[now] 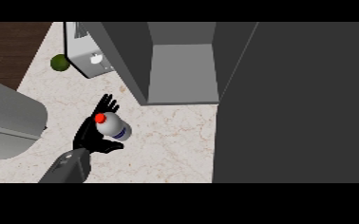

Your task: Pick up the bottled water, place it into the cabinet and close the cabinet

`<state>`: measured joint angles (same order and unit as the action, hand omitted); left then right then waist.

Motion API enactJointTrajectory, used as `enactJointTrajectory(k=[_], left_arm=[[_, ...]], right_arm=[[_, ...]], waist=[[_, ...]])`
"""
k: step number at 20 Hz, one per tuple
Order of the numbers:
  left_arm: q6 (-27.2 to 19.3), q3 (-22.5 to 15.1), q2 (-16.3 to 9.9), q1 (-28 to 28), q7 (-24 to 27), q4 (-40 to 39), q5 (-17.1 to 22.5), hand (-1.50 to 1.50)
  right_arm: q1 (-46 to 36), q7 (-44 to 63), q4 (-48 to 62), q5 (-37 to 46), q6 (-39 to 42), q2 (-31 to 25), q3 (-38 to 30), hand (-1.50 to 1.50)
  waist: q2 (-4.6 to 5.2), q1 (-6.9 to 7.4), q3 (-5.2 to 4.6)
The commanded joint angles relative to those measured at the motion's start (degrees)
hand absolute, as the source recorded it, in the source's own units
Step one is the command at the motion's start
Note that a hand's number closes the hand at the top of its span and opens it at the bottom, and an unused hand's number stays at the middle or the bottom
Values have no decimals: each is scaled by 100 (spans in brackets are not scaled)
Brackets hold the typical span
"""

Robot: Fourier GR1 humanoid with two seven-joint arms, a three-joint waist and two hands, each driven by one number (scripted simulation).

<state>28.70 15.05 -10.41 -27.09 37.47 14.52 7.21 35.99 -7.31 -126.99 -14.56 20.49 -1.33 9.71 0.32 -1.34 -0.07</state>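
Left hand (95, 133) fingers spread open at tilted bottled water (112, 126).

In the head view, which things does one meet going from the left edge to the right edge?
Grey object at the left edge → green round object → left hand open at the bottled water → open cabinet → dark cabinet door.
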Motion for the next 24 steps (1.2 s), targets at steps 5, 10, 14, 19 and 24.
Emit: enactJointTrajectory(k=[5,10,14,19,24], left_arm=[[826,28,-20,46,143,-334,69,-150],[656,-94,527,-142,128,-192,21,-150],[868,-184,354,-90,146,-192,-54,-150],[770,-295,584,-85,404,-75,-144,150],[841,-285,595,-91,151,152,-18,150]], right_arm=[[75,-55,33,131,-50,58,164,-150],[176,-80,25,239,-142,128,428,-150],[-144,202,-15,83,-176,6,180,-150],[-306,87,186,-412,14,-198,-344,-150],[-112,-95,165,-222,132,-245,-239,-150]], waist=[[-3,6,-5],[-9,-15,-5],[0,15,-5],[3,17,-3],[-22,58,3]])
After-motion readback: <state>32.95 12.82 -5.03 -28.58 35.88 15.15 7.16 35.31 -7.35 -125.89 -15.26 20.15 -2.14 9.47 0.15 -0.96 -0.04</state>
